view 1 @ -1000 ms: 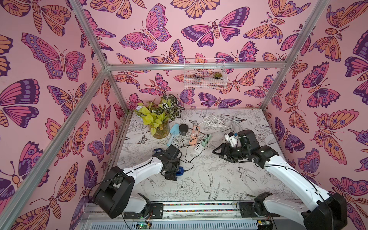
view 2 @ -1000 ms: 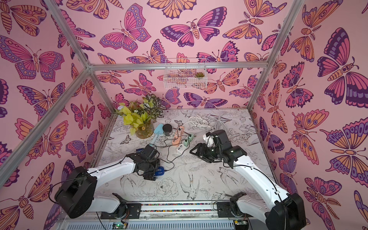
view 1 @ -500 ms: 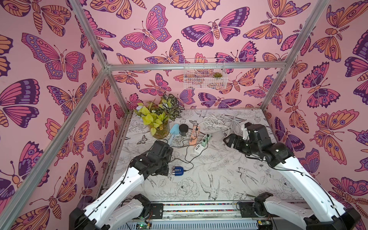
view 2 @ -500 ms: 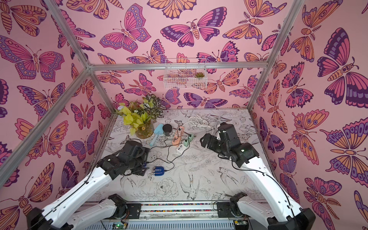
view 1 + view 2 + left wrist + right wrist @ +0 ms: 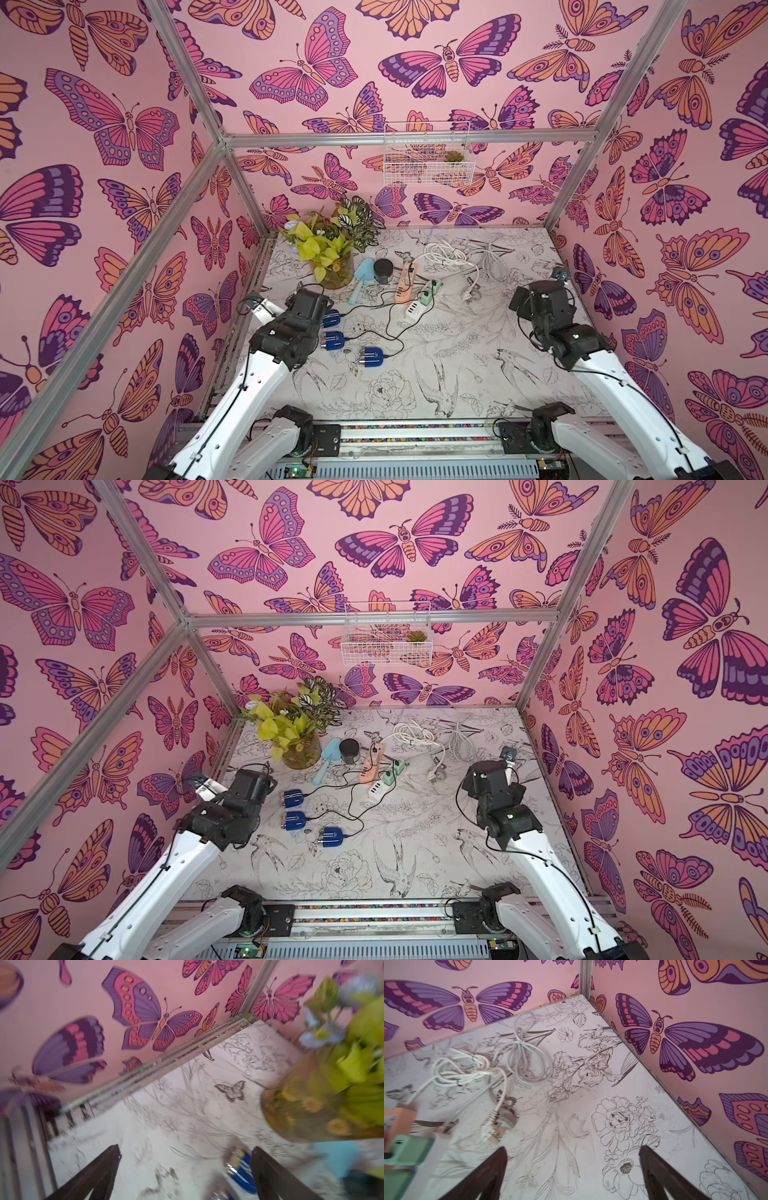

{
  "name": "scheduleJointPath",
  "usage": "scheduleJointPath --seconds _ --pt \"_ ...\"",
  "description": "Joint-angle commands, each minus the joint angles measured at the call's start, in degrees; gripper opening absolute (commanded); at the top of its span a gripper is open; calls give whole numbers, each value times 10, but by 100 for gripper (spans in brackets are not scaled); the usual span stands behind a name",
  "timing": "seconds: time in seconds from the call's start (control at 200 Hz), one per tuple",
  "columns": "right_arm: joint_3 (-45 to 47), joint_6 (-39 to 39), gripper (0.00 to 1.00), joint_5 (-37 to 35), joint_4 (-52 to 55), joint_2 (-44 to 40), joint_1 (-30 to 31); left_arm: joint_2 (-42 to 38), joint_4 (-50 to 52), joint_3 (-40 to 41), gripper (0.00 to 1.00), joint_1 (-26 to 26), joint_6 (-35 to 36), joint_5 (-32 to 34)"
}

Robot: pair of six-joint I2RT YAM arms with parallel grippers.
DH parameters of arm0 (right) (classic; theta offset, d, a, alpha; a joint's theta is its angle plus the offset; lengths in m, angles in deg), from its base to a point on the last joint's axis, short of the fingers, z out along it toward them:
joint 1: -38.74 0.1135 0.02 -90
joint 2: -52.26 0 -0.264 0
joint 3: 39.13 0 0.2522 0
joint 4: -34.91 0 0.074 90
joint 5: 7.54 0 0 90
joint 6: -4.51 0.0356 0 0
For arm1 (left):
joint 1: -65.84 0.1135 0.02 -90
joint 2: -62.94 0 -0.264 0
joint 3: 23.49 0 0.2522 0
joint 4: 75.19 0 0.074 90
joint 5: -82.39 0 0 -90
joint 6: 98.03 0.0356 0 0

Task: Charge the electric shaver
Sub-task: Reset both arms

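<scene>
Three blue electric shavers lie left of the table's middle in both top views, each with a thin black cable running toward the power strips: orange, green and white. My left gripper is open over bare table beside the vase; a blurred blue shaver lies just inside one finger, not held. My right gripper is open over the printed table near the right wall, with nothing between its fingers. The top views hide both grippers' fingertips under the wrists.
A vase of green leaves stands at the back left, with a light blue tool and a black jar beside it. Coiled white cables with a plug lie at the back. A wire basket hangs on the back wall.
Both arms have pulled away from the table's middle, the left toward the left wall, the right toward the right wall. Both grippers' jaws have widened.
</scene>
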Motion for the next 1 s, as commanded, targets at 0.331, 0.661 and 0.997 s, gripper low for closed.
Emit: scheduleJointPath --seconds 0.331,0.661,0.997 --pt "169 -119 99 30 -430 163 -97 149 -661 227 100 144 463 -226" --pt "77 -148 99 186 -503 314 -168 335 -743 128 99 190 455 -323" --pt "200 -166 99 269 -700 289 -182 280 -1014 308 100 187 482 -367"
